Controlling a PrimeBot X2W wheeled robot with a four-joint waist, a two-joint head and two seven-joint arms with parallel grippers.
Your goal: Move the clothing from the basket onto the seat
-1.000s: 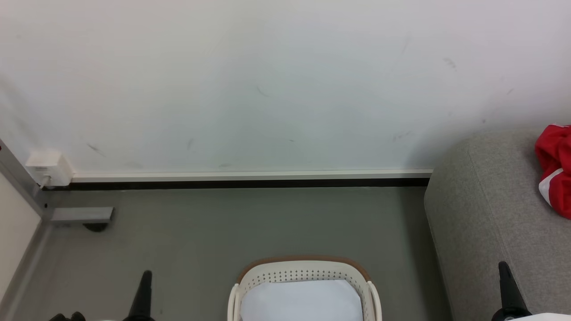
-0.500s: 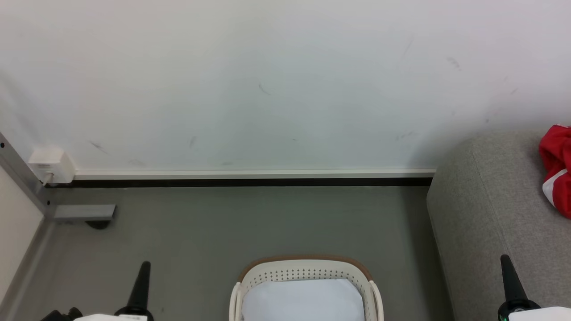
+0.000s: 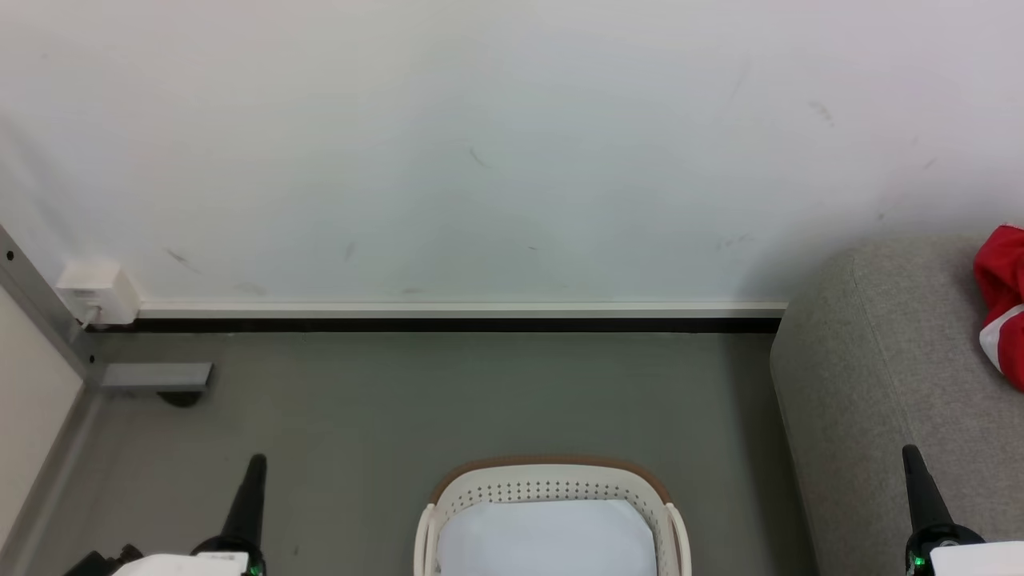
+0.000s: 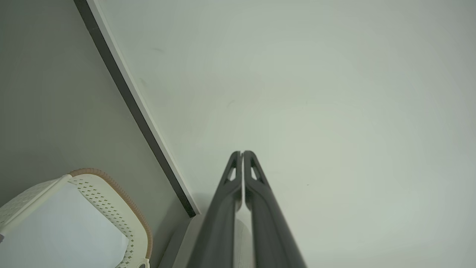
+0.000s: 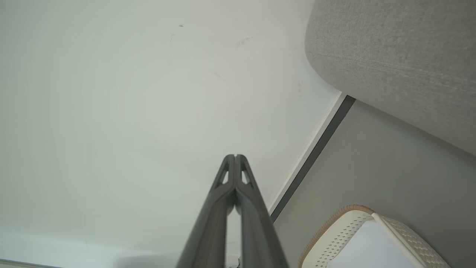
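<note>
My view drifted, my left gripper (image 3: 257, 459) and right gripper (image 3: 909, 450) crept up clenched and empty, the near basket (image 3: 552, 467) showed just a pale sheet (image 3: 544, 536), and red clothing (image 3: 1000, 320) lay on the sofa (image 3: 880, 360) at right: seemingly done.

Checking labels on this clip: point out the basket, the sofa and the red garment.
basket (image 3: 552, 486): head view, perforated far wall.
sofa (image 3: 880, 360): head view, grey top.
red garment (image 3: 1004, 268): head view, red fabric above its white band.
</note>
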